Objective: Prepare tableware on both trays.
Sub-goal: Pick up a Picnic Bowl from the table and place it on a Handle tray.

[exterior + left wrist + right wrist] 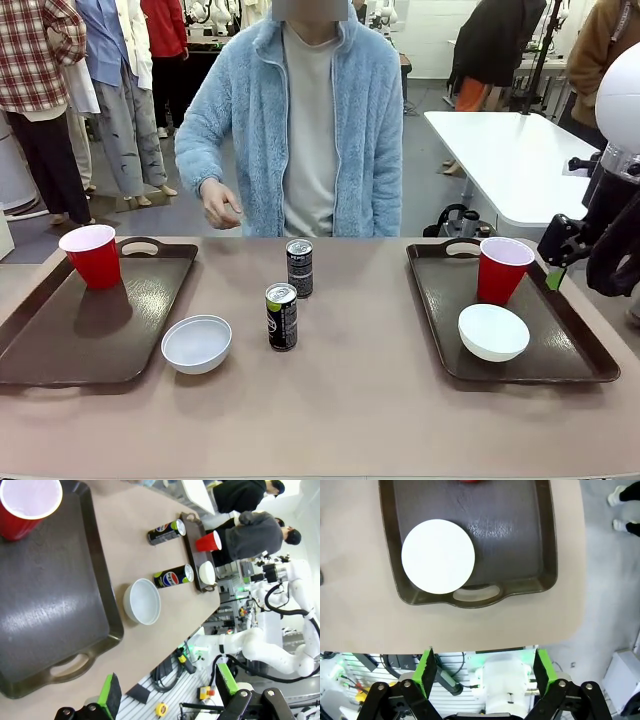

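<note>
Brown left tray [60, 340] holding an upright red cup [92, 256] at left of frame, right tray [570, 345] carrying another red cup [503, 270] and a white bowl [493, 332], second bowl [196, 343] sitting lower centre-left, dark near can [281, 316] and far can [299, 267] standing mid-frame.

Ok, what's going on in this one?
Two trays are being set with tableware. The right tray holds a red cup and a white bowl. The left tray has a second cup; a second bowl sits on the table beside it, and the near can and far can stand mid-table. The left end effector and right end effector are open and empty. The person's hand hangs by the far edge.
</note>
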Controlling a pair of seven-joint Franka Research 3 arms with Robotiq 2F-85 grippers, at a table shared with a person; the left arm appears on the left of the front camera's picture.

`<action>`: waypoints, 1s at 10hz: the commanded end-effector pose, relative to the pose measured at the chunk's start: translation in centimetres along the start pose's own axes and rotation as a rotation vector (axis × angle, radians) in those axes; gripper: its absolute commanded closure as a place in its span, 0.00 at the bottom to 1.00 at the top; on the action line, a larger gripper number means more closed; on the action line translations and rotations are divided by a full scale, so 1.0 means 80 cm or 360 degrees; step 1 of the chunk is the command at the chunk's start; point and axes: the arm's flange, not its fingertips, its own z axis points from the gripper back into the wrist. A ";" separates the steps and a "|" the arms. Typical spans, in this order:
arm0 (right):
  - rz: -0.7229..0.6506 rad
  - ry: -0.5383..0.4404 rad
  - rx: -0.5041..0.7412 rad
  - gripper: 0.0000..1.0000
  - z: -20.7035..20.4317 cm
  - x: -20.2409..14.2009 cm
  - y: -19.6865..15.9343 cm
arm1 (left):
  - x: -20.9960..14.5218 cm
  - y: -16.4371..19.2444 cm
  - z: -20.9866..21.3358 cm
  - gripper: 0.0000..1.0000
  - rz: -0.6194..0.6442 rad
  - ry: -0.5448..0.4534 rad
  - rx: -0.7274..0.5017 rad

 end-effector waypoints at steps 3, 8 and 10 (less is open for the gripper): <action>-0.0016 0.0005 -0.0005 0.00 -0.008 -0.001 0.001 | 0.000 -0.001 0.002 0.00 -0.0010 -0.0008 -0.0023; -0.0016 0.0005 -0.0005 0.00 -0.008 -0.001 0.001 | 0.000 -0.001 0.002 0.00 -0.0010 -0.0008 -0.0023; 0.0082 0.0060 0.0267 0.00 -0.001 -0.014 -0.013 | 0.002 -0.003 -0.005 0.00 0.0031 0.0001 0.0105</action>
